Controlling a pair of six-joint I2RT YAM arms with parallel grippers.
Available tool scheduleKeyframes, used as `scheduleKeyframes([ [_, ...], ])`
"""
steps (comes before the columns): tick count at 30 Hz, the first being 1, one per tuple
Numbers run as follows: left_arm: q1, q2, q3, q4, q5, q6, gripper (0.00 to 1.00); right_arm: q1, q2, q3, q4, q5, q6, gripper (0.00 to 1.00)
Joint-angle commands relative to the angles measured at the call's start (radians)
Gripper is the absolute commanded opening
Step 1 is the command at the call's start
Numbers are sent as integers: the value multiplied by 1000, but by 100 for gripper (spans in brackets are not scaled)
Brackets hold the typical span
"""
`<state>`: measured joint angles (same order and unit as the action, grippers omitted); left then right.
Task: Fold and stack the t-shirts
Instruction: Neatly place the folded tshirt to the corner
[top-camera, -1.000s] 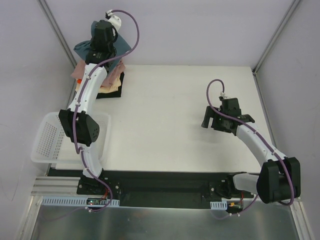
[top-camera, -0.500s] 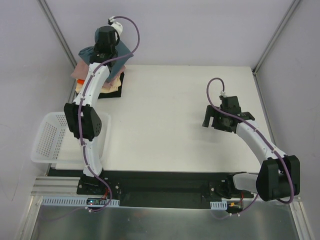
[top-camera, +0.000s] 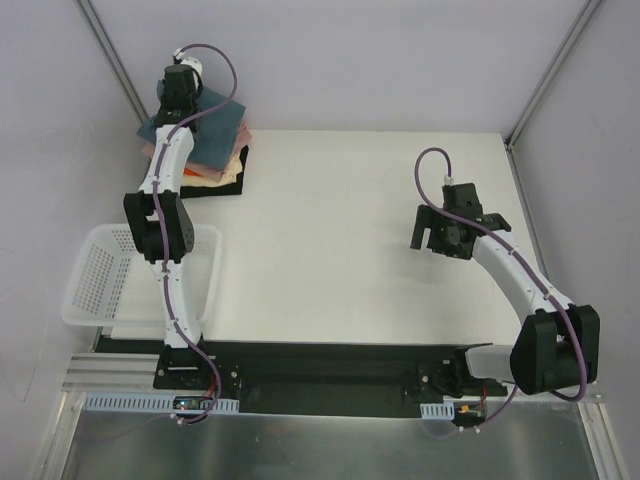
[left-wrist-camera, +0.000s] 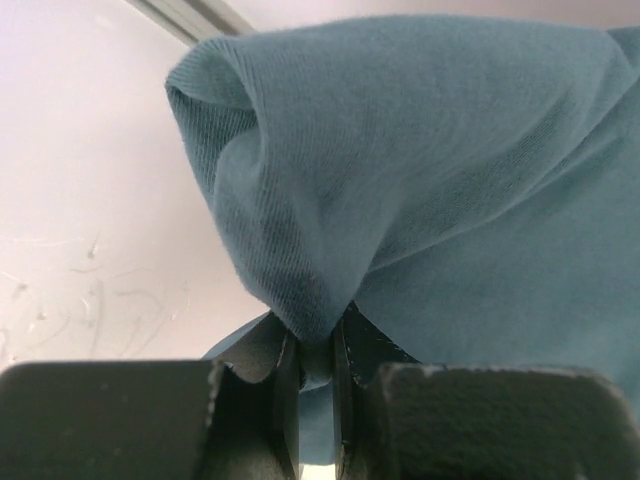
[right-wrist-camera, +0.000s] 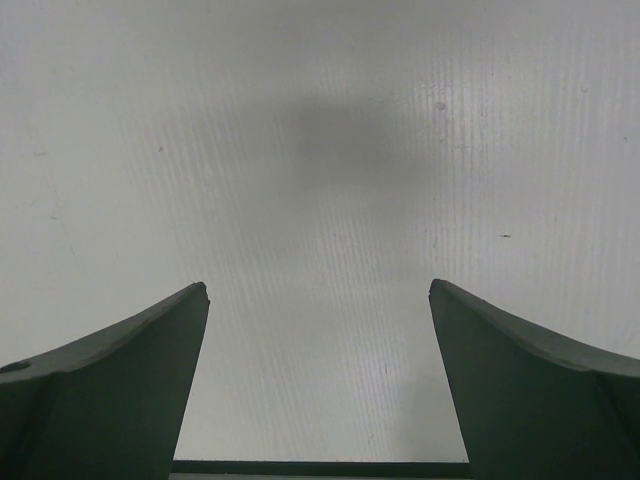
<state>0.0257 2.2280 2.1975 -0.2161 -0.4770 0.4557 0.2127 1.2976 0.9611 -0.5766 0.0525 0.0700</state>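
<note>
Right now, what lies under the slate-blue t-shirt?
Edges of the pink t-shirt, cream t-shirt and black t-shirt show beneath the slate-blue t-shirt, pinched by the left end effector; their middles are covered.

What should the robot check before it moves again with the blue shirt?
1. Left pincer has a good hold of the blue shirt: ok, it is shut on a fold of cloth.
2. Blue shirt is flat and neat: not ok, it is bunched up at the pincer.
3. Blue shirt is above the pile: ok, the top view shows it over the other shirts.
4. Blue shirt rests fully on the pile: not ok, the left pincer holds part of it up.
5. Right pincer is free to help: ok, it is open and empty over bare table.
6. Right arm is out of the way: ok, it is far from the pile.
</note>
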Motion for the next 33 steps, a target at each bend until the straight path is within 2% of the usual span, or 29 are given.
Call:
scheduleKeyframes([
  [1,32,27,83,63,38,-68,8,-4,11,57,-43,35,2,96],
  [7,65,59,88,64,49,-74,9,-4,26,80,-69,40,10,96],
  [11,77,74,90,64,31,-80,21,-4,43,103,-86,38,13,96],
  [12,76,71,88,64,23,-78,44,-4,46,106,-88,41,14,96],
  [15,77,36,65,63,18,-95,87,-4,42,108,-89,47,5,96],
  [16,76,21,32,58,24,-110,97,-4,36,108,-88,41,2,96],
  [19,65,-63,-68,44,46,-150,99,-4,25,96,-75,55,1,96],
  [27,-24,-238,-222,-23,-28,-221,99,-4,-21,30,-36,43,2,96],
  [31,-137,-316,-254,-71,-74,-264,99,-4,-105,-16,-2,30,4,96],
  [33,-173,-387,-266,-106,-60,-343,99,-4,-159,-48,14,29,4,96],
])
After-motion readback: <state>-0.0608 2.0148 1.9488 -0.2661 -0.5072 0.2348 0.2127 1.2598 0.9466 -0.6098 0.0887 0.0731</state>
